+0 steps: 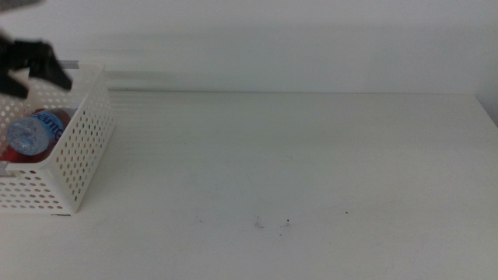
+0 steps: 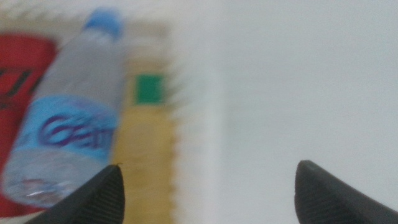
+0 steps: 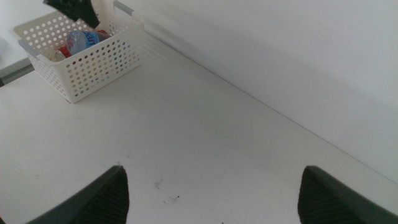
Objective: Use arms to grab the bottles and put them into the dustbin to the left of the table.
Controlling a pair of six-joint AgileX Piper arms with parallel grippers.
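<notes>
At the far left of the counter (image 1: 311, 171) sits the white basket (image 1: 82, 152) with holes in its sides, and all the drink containers lie inside it. The clear water bottle (image 1: 35, 132) with the blue cap and blue label lies on its side on top; under it a bit of the red can (image 1: 12, 154) shows. From the left wrist view the water bottle (image 2: 68, 118) lies slanted across the red can (image 2: 18, 81), and beside them lies the yellow tea bottle (image 2: 144, 155) with a green patch on its label, close against the basket's wall. That view is blurred.

The left tool (image 1: 31, 68) hangs above the basket's far rim, dark and smeared by blur; its jaws are spread wide and hold nothing. In the left wrist view the gap between its tips (image 2: 208, 190) lies over the basket's wall and the bare counter next to it.

The right tool (image 3: 214, 196) hangs well away from the basket, above the middle of the counter, jaws spread apart and empty. Its view takes in the basket (image 3: 93, 65) in the distance, with the water bottle (image 3: 81, 40) in it and the left tool (image 3: 74, 9) just over it. A few small dark specks (image 3: 165, 191) mark the counter near the right tool
</notes>
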